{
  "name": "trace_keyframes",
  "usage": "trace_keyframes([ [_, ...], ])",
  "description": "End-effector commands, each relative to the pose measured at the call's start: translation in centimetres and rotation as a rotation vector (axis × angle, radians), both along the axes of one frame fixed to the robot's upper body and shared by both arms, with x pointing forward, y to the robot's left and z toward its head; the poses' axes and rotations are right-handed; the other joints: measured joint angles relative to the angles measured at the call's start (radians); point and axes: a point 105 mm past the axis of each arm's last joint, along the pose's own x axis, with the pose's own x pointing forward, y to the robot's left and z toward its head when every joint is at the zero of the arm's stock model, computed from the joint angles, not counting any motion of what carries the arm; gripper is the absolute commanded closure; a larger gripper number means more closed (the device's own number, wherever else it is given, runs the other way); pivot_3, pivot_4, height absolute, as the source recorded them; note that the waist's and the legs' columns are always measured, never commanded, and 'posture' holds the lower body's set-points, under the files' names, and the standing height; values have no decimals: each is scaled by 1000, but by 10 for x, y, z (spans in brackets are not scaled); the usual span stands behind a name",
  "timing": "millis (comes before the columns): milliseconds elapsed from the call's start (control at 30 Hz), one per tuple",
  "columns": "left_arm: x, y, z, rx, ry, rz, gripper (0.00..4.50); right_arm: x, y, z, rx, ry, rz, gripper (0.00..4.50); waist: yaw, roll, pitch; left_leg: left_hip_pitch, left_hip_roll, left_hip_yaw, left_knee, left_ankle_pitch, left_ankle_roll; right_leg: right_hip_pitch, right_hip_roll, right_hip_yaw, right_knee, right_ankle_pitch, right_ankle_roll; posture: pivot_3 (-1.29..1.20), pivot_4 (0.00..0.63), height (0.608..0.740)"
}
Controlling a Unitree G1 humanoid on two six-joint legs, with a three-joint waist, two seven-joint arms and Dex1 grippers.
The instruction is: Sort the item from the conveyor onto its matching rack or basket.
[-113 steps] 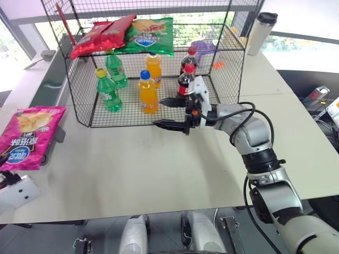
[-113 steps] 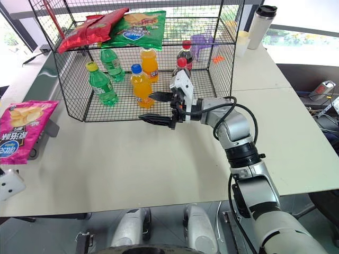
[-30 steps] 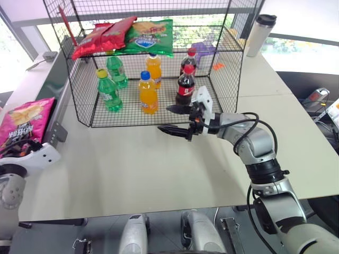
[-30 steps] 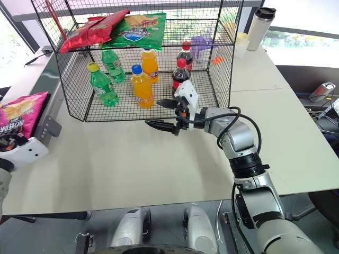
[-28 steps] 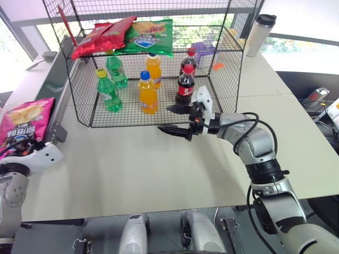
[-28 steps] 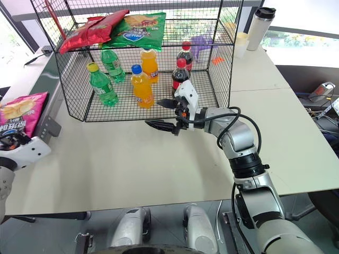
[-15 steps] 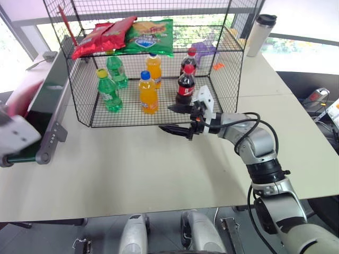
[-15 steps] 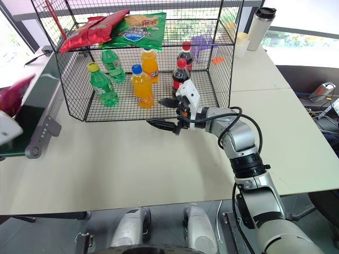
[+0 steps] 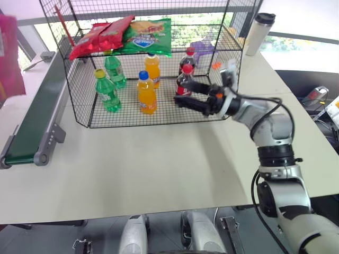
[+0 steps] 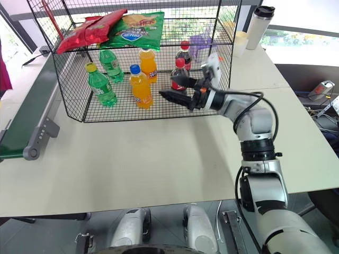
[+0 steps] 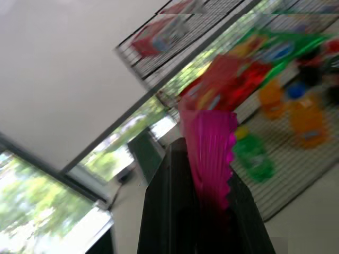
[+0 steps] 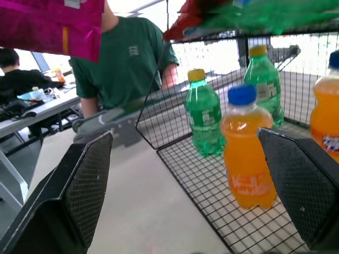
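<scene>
The item, a magenta-pink crisp bag, hangs in the air at the far left, above the conveyor. In the left wrist view my left gripper is shut on the bag's crimped edge. The bag also shows in the right wrist view. The black wire rack stands at the back of the table, with crisp bags on its upper shelf. My right gripper is open with nothing between its fingers. It reaches left along the rack's front, close to a cola bottle.
Red bags and a green bag lie on the upper shelf. Green, orange and cola bottles stand below. A tumbler stands at the back right. A person in a green shirt is beyond the conveyor.
My left gripper has lifted the pink bag off the conveyor, up to the upper left. My right gripper has risen and moved right, closer to the rack front.
</scene>
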Motion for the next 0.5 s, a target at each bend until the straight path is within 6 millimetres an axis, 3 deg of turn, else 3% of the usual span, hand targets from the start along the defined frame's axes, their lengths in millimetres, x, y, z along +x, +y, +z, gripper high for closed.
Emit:
trace_keyframes([
  [33,-1,-21,6,-64,18,-219,4417,-6,0,14,16,-27,66,0,-1,0,0,0,0,-1,0,0,0,0,1,0,0,-2,0,0,150,740],
  [267,17,-55,25,-165,-56,-558,4417,-10,6,31,74,-38,138,0,-1,0,0,1,0,-1,2,0,0,1,1,1,2,0,0,0,150,740],
  [500,54,-84,18,-225,-12,-785,4417,-21,25,47,141,-54,285,0,3,-1,0,1,0,-1,3,1,0,3,2,1,3,1,1,0,150,740],
])
